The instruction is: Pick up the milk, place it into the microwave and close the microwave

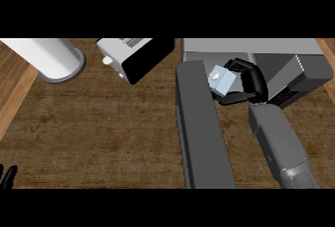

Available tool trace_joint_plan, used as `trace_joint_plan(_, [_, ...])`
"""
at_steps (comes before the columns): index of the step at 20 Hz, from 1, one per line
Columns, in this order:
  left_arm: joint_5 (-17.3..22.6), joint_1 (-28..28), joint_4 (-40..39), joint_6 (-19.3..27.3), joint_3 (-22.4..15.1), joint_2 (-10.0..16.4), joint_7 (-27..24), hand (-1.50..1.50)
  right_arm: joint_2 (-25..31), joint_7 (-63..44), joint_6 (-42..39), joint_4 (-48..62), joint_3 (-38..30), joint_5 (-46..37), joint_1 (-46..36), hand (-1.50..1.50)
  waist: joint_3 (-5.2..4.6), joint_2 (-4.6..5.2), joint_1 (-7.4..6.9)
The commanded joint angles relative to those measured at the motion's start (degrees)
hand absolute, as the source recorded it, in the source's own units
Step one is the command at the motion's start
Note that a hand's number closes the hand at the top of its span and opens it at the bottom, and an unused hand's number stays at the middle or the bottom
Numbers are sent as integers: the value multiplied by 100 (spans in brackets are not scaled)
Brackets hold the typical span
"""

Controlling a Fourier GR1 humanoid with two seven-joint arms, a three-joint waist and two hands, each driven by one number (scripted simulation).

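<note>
The milk carton (222,80), pale blue and white, sits in my right hand (252,82), whose fingers and thumb curl round it. The hand holds it just right of the microwave's open door (200,128), a long dark grey slab seen edge-on that runs toward me. The microwave body (288,57) is grey, at the upper right, with its control panel (285,94) by my wrist. The carton is at the mouth of the opening. My left hand (8,176) shows only as fingertips at the lower left edge.
A white cylinder on a round grey base (52,60) stands at the upper left. A white and black toaster-like appliance (134,57) sits beside it, left of the microwave door. Brown wooden counter (91,133) spreads across the left and middle.
</note>
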State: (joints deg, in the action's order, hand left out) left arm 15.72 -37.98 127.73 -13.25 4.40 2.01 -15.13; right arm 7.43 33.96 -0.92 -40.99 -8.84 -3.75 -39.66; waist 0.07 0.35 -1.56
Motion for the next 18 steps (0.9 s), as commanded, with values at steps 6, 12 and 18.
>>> trace_joint_plan(6, [26, 613, -312, 70, 97, 36, 245, -150, 119, 512, 469, 2036, -313, -261, -1488, 150, 1, 59, -92])
trace_joint_plan(12, [-203, 596, -160, -74, -251, -10, 153, -150, 331, 631, 847, 2559, -429, -386, -2099, 150, 9, 178, -367])
trace_joint_plan(18, [-14, 709, -164, -164, -140, 73, 169, -150, 397, 767, 1493, 2932, -395, -617, -2265, 150, 12, 238, -542])
